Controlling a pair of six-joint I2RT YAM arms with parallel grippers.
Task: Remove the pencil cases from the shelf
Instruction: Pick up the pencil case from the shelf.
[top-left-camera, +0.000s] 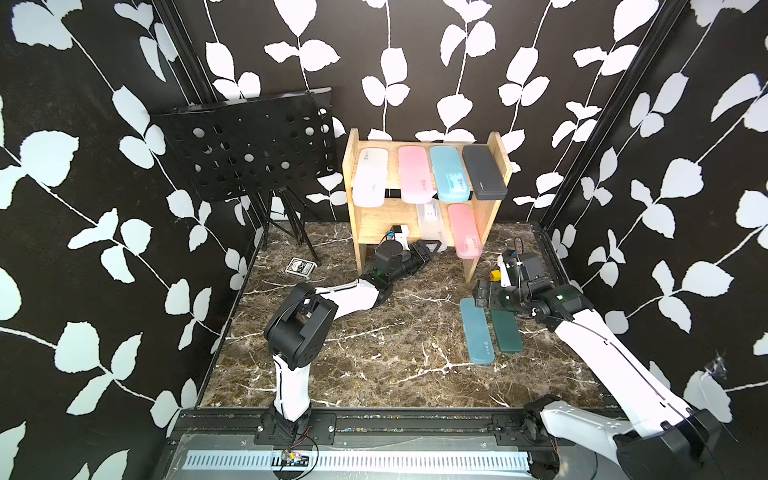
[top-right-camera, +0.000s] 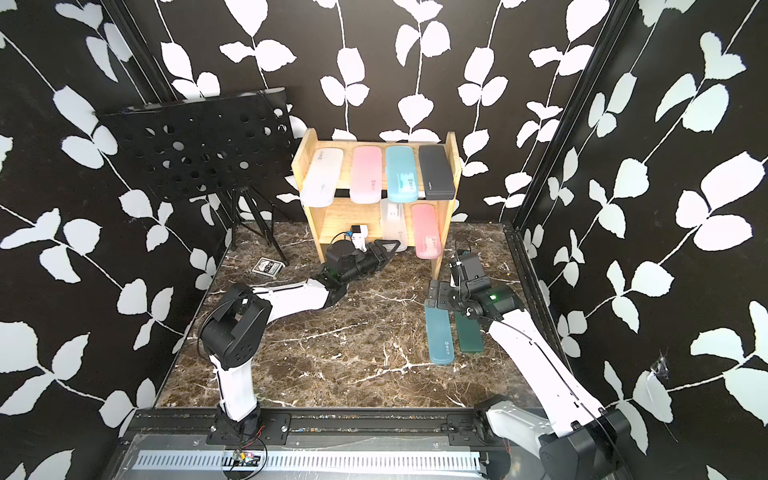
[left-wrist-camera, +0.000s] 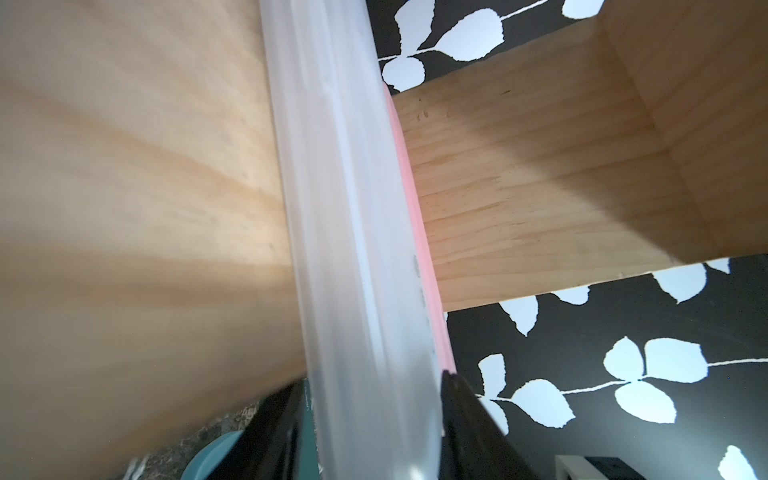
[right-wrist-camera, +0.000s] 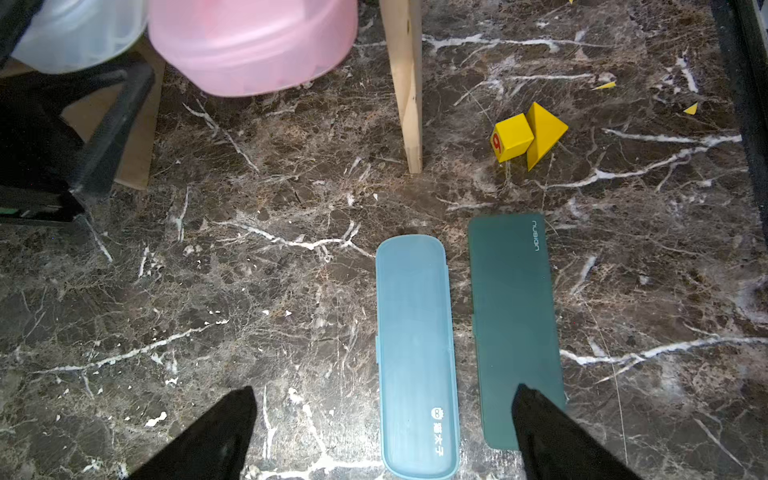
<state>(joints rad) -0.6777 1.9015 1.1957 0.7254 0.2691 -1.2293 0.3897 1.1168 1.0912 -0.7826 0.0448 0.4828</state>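
Observation:
The bamboo shelf (top-left-camera: 386, 220) stands at the back of the table. Its upper tier carries a frosted white (top-left-camera: 370, 176), a pink (top-left-camera: 415, 174), a light blue (top-left-camera: 449, 172) and a dark grey pencil case (top-left-camera: 484, 172). On the lower tier lie a frosted white case (top-left-camera: 432, 222) and a pink case (top-left-camera: 465, 230). My left gripper (top-left-camera: 432, 246) (left-wrist-camera: 372, 380) is closing on the front end of the lower frosted white case (left-wrist-camera: 345, 208), one finger on each side. A teal case (top-left-camera: 477, 330) (right-wrist-camera: 415, 332) and a dark green case (top-left-camera: 506, 330) (right-wrist-camera: 515, 299) lie on the table. Above their far ends my right gripper (top-left-camera: 484, 297) (right-wrist-camera: 384, 390) hovers open and empty.
A black perforated music stand (top-left-camera: 249, 145) on a tripod stands at the back left. A small patterned card box (top-left-camera: 300, 266) lies near its feet. Yellow blocks (right-wrist-camera: 528, 133) sit right of the shelf's leg (right-wrist-camera: 409, 104). Black frame rails edge the marble table.

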